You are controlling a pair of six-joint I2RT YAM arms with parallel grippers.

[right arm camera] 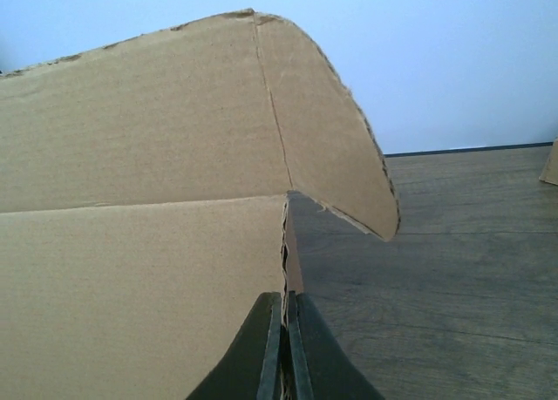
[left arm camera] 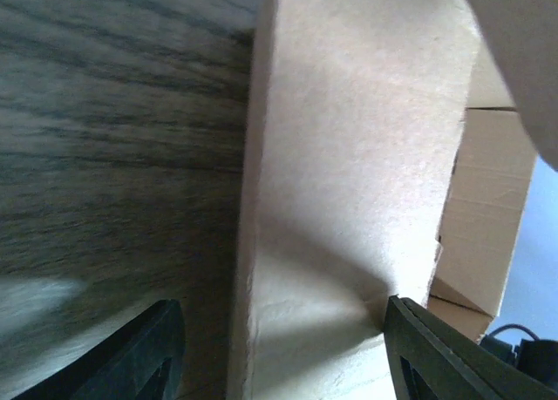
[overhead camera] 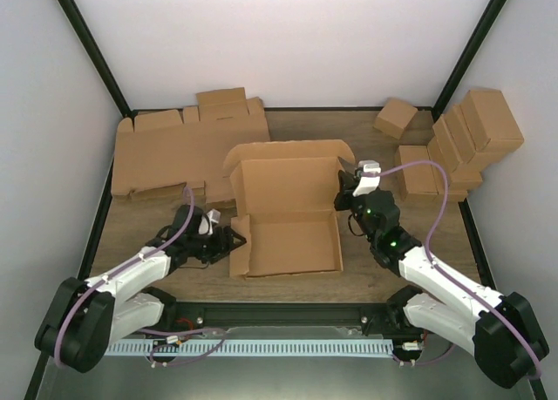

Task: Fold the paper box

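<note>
The paper box (overhead camera: pixel 292 234) lies open in the middle of the table, a shallow brown tray with its lid (overhead camera: pixel 288 156) raised at the back. My left gripper (overhead camera: pixel 234 240) is at the box's left wall. In the left wrist view that wall (left arm camera: pixel 349 156) runs between the fingers (left arm camera: pixel 281 306); the inner finger touches the cardboard, the outer one (left arm camera: pixel 153 352) stands off it over the table, so the gripper is open. My right gripper (overhead camera: pixel 342 200) is at the box's right rear corner. The right wrist view has it (right arm camera: pixel 285 297) shut on the thin edge of the side wall (right arm camera: pixel 131 269).
A pile of flat cardboard blanks (overhead camera: pixel 174 152) lies at the back left, close behind the left arm. Several ready-made brown boxes (overhead camera: pixel 462 143) cluster at the back right, with one lone box (overhead camera: pixel 395 118) near them. White walls and black posts enclose the table.
</note>
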